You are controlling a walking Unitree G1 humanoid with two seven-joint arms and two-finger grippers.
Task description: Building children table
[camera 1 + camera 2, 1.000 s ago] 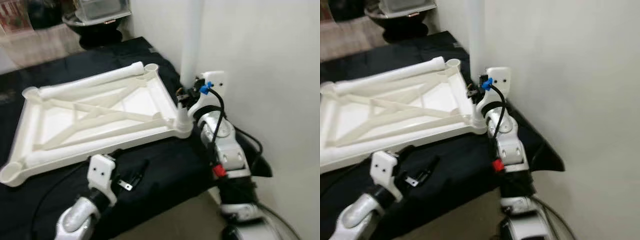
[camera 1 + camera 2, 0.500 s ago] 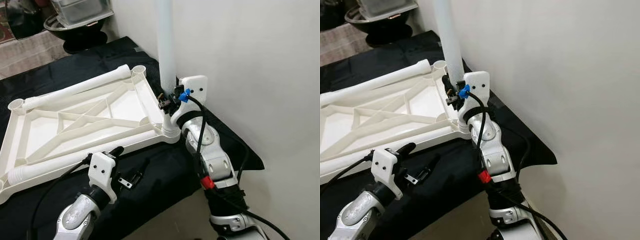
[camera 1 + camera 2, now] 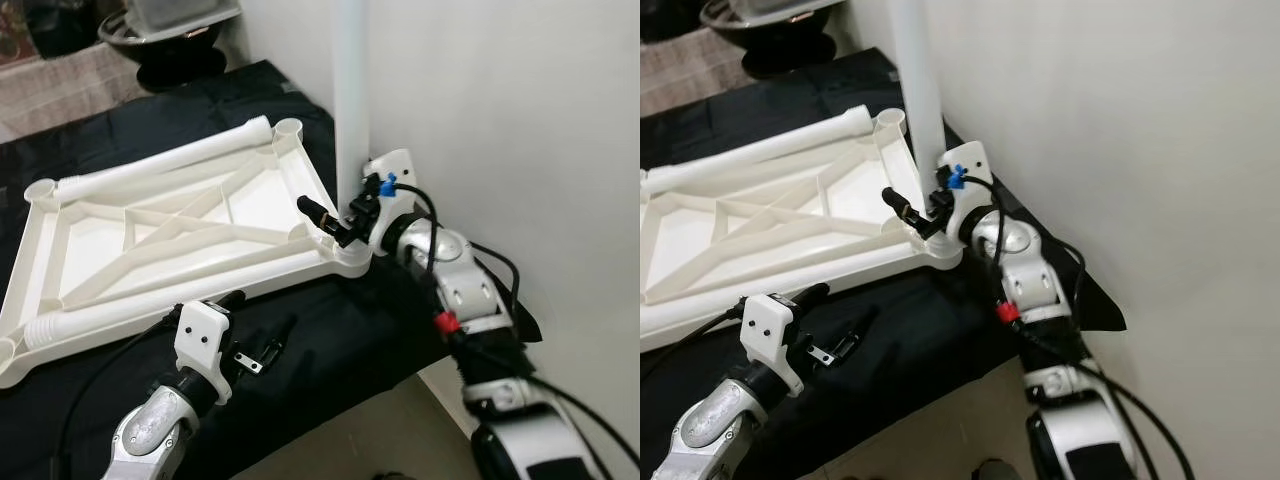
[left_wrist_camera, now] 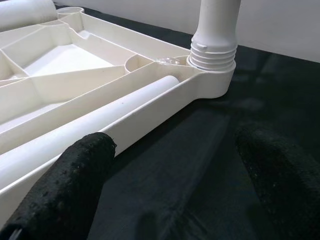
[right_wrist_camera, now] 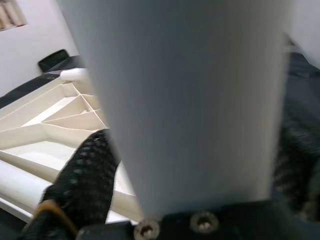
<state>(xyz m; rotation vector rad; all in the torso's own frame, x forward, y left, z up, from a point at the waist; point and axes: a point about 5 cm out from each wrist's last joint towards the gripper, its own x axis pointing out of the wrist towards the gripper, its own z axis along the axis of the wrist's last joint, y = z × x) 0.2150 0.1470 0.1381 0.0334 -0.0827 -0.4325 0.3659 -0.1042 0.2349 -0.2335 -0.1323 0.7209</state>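
Observation:
The white children's tabletop [image 3: 306, 185] lies upside down on a black cloth. One white table leg [image 3: 351, 100] stands upright in its near right corner socket [image 4: 212, 75]. My right gripper [image 3: 338, 218] is open around this leg just above the socket; one black finger [image 5: 85, 185] lies beside it, pointing over the tabletop corner. Two more legs lie flat inside the tabletop, one along the far edge [image 3: 160, 175] and one along the near edge [image 4: 100, 125]. My left gripper [image 3: 258, 328] hovers open low over the cloth in front of the near edge, holding nothing.
A white wall [image 3: 520, 130] rises right behind the upright leg. The black cloth [image 3: 330, 340] ends at a front edge with bare floor [image 3: 400, 440] below. A dark bowl with a clear container [image 3: 175, 30] stands at the back.
The head camera has shifted. My right gripper has turned around the upright leg, so its finger now points left over the tabletop corner. The left arm stays put.

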